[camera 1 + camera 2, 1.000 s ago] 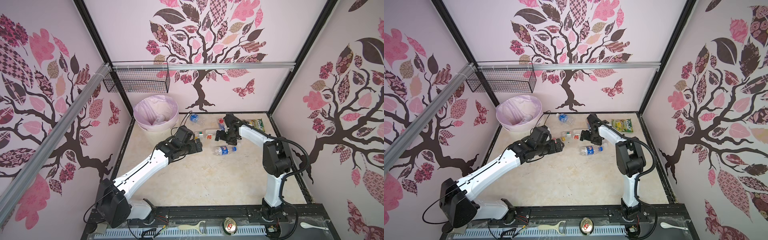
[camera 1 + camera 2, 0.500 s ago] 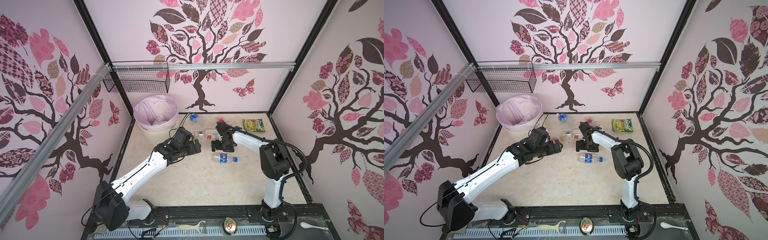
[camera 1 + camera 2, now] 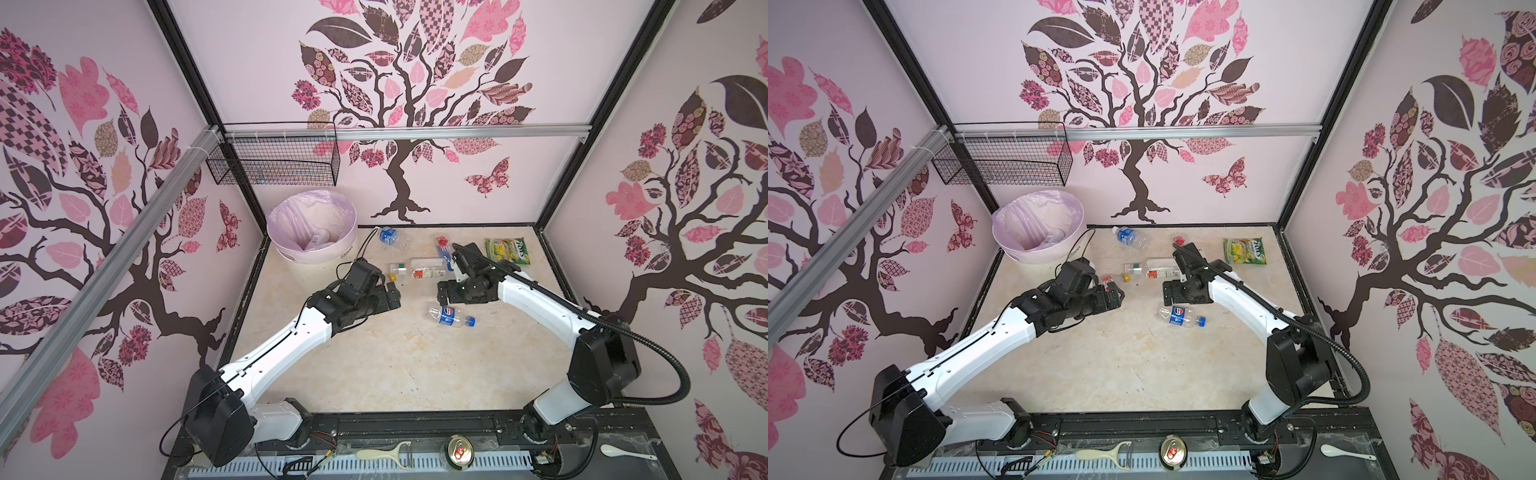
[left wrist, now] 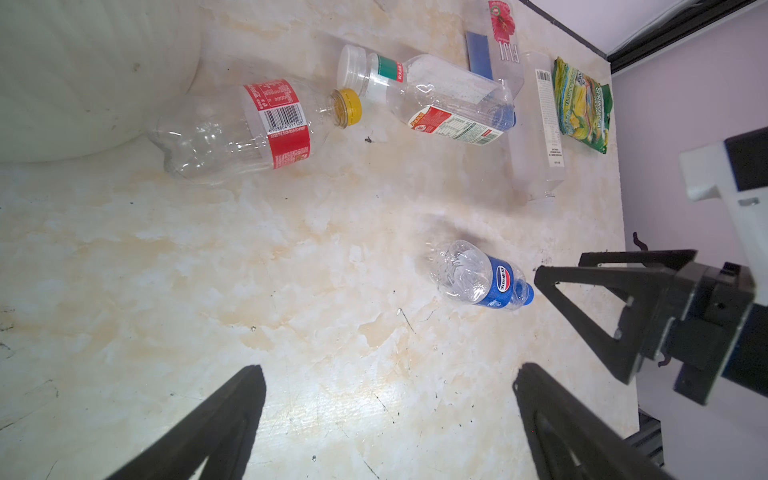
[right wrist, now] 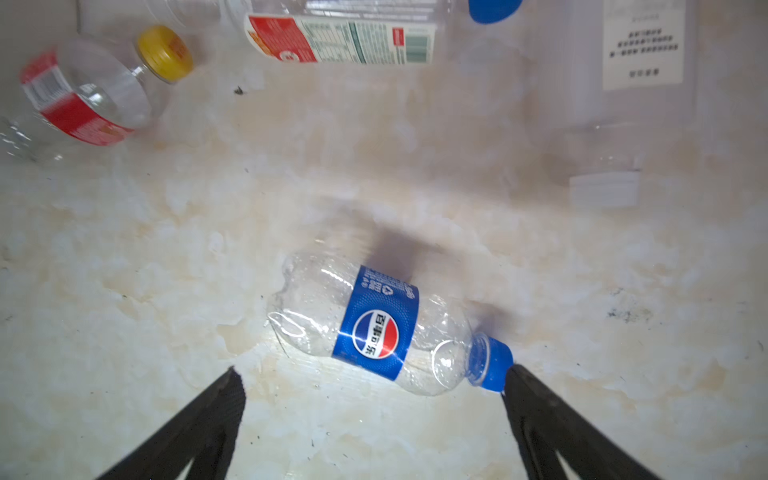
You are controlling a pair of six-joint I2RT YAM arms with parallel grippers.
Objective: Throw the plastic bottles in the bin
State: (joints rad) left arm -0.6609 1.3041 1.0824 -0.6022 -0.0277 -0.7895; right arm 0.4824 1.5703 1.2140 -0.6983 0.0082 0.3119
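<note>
A clear bottle with a blue label and blue cap (image 3: 451, 318) (image 5: 374, 328) lies on its side mid-table. My right gripper (image 3: 441, 291) (image 5: 374, 374) hovers open just behind it; one fingertip is by the cap and nothing is held. My left gripper (image 3: 392, 293) (image 4: 390, 374) is open over bare table, left of that bottle. Near it lie a red-label bottle with a yellow cap (image 4: 257, 124) and a white-capped bottle (image 4: 428, 99). More bottles lie at the back (image 3: 388, 235) (image 3: 444, 247). The bin (image 3: 332, 253) stands at the back left with a clear bottle (image 3: 320, 239) inside.
A green-yellow snack packet (image 3: 509, 249) lies at the back right. A black wire basket (image 3: 282, 166) hangs on the wall above the bin. A metal can (image 3: 459, 449), a peeler (image 3: 386, 453) and a spoon (image 3: 623, 451) rest on the front rail.
My right gripper has swung from the back bottles toward the front, ending by the blue-label bottle, which shifted forward. The left arm has barely moved.
</note>
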